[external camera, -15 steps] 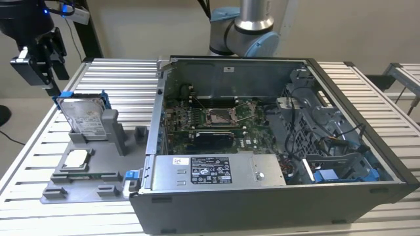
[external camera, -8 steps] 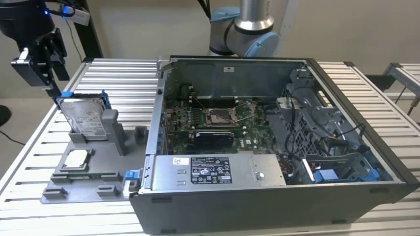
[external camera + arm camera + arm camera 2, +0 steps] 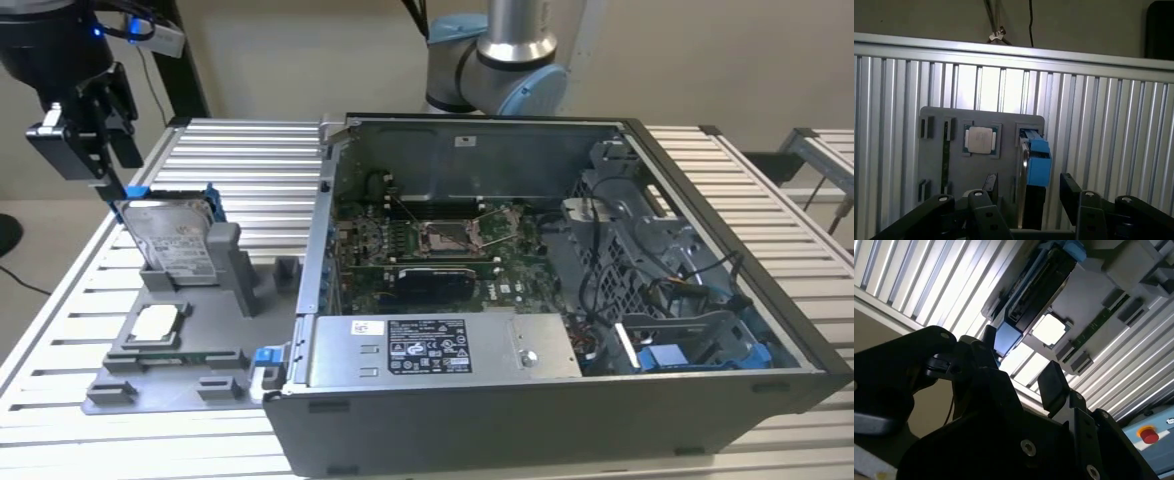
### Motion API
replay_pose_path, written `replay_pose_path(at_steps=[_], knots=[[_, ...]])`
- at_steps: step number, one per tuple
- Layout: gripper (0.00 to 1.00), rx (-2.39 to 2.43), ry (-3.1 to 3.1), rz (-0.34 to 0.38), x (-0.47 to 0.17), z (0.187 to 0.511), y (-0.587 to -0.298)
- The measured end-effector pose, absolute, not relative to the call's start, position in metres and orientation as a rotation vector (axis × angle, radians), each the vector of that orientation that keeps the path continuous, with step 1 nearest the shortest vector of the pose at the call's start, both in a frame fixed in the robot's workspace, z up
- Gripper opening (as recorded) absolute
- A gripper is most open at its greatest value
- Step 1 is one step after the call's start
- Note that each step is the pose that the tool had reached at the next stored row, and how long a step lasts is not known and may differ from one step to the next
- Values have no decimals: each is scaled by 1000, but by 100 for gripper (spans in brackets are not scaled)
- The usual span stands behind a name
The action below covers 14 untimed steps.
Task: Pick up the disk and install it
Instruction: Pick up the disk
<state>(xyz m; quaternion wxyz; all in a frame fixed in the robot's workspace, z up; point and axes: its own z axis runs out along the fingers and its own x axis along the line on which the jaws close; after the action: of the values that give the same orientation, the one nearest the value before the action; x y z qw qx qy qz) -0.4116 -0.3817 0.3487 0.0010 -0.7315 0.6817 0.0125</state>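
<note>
Since the disk [image 3: 1039, 161] stands on edge just under your claw [image 3: 1029, 186], jaws spread apart, I'd treat it as stiff, dense and shock-shy: pinch its 2 flat faces up top.

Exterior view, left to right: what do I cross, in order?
Black gripper, open → flat rectangular silver-grey disk in its blue bracket, standing upright → green motherboard inside the open grey metal computer case → blue plastic part in the case's bay.
</note>
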Motion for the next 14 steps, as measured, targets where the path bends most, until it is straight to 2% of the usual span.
replay_pose_path(at_steps=[14], knots=[[100, -2297, 2141, 38, -412, 343, -382]])
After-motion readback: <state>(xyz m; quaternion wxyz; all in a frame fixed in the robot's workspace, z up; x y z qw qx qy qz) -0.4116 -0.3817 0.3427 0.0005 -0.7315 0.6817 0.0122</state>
